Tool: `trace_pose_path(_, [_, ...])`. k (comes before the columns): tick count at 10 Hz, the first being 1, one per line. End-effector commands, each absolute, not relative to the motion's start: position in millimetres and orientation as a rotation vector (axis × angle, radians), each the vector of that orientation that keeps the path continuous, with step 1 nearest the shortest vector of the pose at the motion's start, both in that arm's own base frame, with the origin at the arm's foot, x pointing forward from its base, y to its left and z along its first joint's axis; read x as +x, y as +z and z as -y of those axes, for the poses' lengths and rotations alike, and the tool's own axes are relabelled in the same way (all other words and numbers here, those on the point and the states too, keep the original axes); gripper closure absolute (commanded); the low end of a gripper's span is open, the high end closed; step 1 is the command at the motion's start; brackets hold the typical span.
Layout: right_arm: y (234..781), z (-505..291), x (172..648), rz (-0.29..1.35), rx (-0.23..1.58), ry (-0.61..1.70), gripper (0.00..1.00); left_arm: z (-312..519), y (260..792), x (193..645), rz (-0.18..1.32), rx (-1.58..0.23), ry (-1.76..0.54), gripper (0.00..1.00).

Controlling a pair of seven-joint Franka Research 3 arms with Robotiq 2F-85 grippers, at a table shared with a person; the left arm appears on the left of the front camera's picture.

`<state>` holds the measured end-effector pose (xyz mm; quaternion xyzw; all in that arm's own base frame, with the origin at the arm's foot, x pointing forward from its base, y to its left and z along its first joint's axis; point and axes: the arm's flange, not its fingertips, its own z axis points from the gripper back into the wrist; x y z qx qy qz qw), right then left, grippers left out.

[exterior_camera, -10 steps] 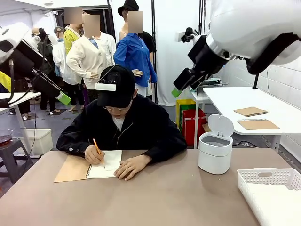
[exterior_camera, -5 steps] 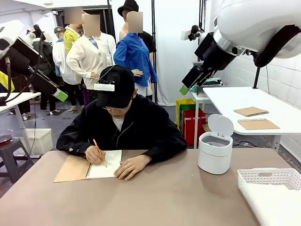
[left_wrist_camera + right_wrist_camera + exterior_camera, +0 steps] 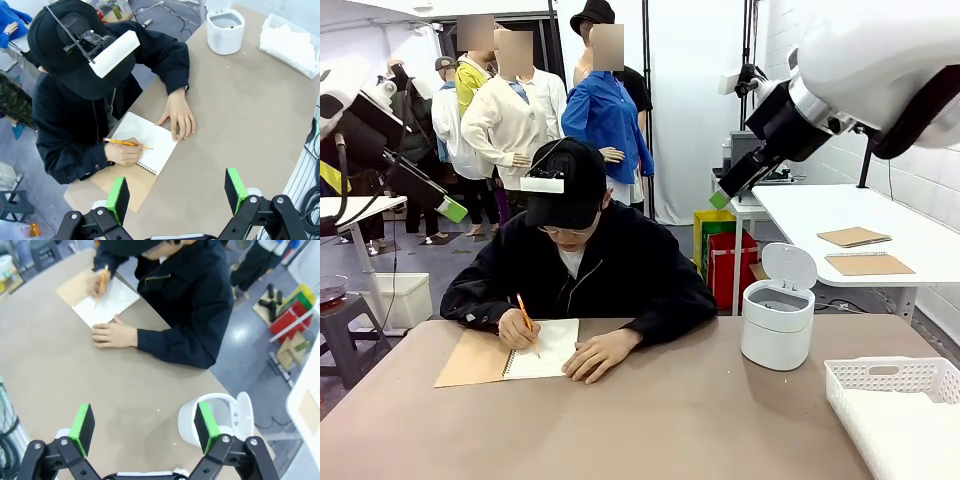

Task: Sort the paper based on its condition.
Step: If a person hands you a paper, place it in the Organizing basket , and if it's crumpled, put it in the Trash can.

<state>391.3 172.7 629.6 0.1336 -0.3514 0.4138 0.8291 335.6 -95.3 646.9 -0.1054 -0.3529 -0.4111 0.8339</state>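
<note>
I am holding my left gripper (image 3: 176,192) and right gripper (image 3: 144,426) wide open, gripping nothing, well above the table (image 3: 240,115). The paper (image 3: 295,42) is lying in the white basket (image 3: 285,59), far ahead of my left jaws, toward their right.

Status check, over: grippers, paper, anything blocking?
Left gripper open, right gripper open, both raised, empty. White paper lies in basket; person's hand pencilling notebook page, still bound. Other hand rests on that page.

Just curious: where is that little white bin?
In the front view the white bin stands right of centre on the table, lid open, beside the white basket.
</note>
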Motion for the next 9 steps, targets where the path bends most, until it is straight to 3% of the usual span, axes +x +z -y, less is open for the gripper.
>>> trace_pose_path(1, [607,-166,387,0.796,0.335,0.915,0.0,91,637,340,0.786,-0.293,-0.902,0.0])
trace_pose_path(7, [596,-175,375,0.852,0.317,0.886,0.0,99,632,346,0.785,-0.315,-0.953,0.0])
trace_pose_path(9, [602,-177,378,0.766,0.313,0.908,0.0,102,635,340,0.754,-0.288,-0.928,0.0])
